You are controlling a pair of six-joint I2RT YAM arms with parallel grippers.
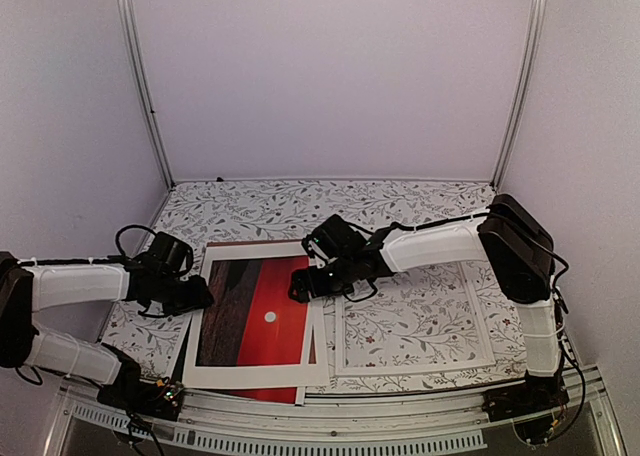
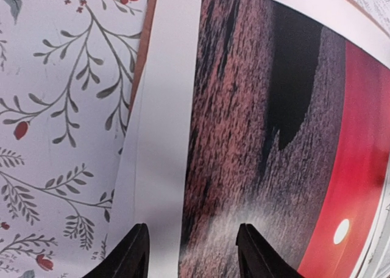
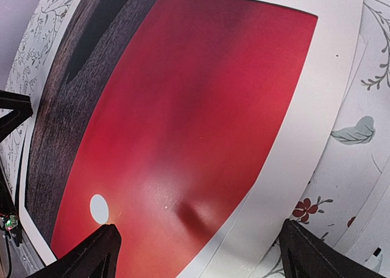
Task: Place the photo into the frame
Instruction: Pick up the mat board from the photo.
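Observation:
The photo (image 1: 262, 306), a red sunset with a small white sun, lies flat left of centre. A white window mat (image 1: 255, 374) rests on it, and a strip of the print pokes out below the mat. To its right lies the thin white frame (image 1: 416, 369), the floral cloth showing through its pane. My left gripper (image 1: 205, 298) is at the mat's left side. In the left wrist view the left gripper (image 2: 192, 249) is open, straddling the mat's (image 2: 161, 138) inner edge beside the dark part of the photo (image 2: 244, 138). My right gripper (image 3: 201, 247) stands wide open over the photo's red sky (image 3: 183, 107) and the mat's right band (image 3: 304, 144).
A brown backing board (image 1: 245, 244) shows as a strip at the far edge of the mat. The floral tablecloth (image 1: 300, 206) covers the table. White walls and metal posts close in the back and sides. The right arm (image 1: 440, 244) reaches across above the frame's far edge.

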